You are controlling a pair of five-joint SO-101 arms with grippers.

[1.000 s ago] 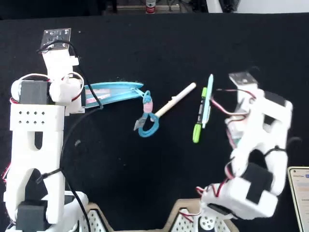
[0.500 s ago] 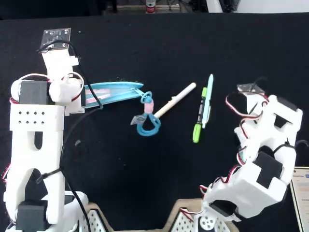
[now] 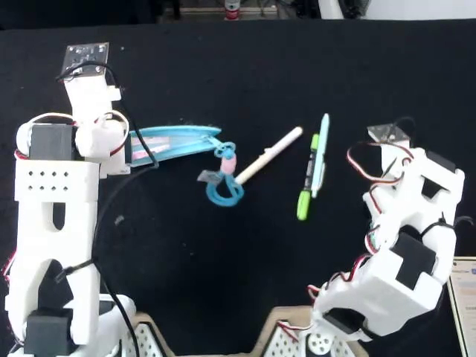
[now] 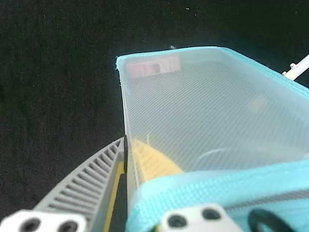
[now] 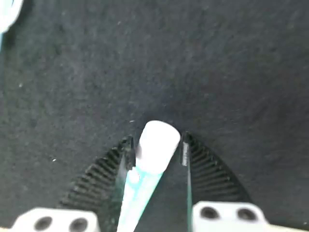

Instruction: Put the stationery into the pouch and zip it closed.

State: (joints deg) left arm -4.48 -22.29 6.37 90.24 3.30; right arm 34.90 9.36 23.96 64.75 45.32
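Note:
My left gripper (image 3: 131, 150) is shut on the end of the teal mesh pouch (image 3: 172, 141), which is held up above the black table. In the left wrist view the pouch (image 4: 203, 116) holds a pink item (image 4: 154, 67). Its blue ring zip pull (image 3: 223, 186) hangs at the pouch's free end. A cream pen (image 3: 269, 154), a light blue pen (image 3: 320, 152) and a green marker (image 3: 307, 178) lie in the middle. My right gripper (image 5: 155, 144) is part open around a teal pen with a white cap (image 5: 157, 137), low over the cloth under the right arm (image 3: 405, 223).
A flat printed card or phone (image 3: 465, 297) lies at the table's right front edge. Both arm bases (image 3: 297, 342) stand at the front. A bottle (image 3: 232, 9) stands beyond the back edge. Bare black cloth lies between the pens and the front.
The right arm has moved slightly to the right and down. The blue zip pull has shifted slightly left. The left arm and pouch have not moved.

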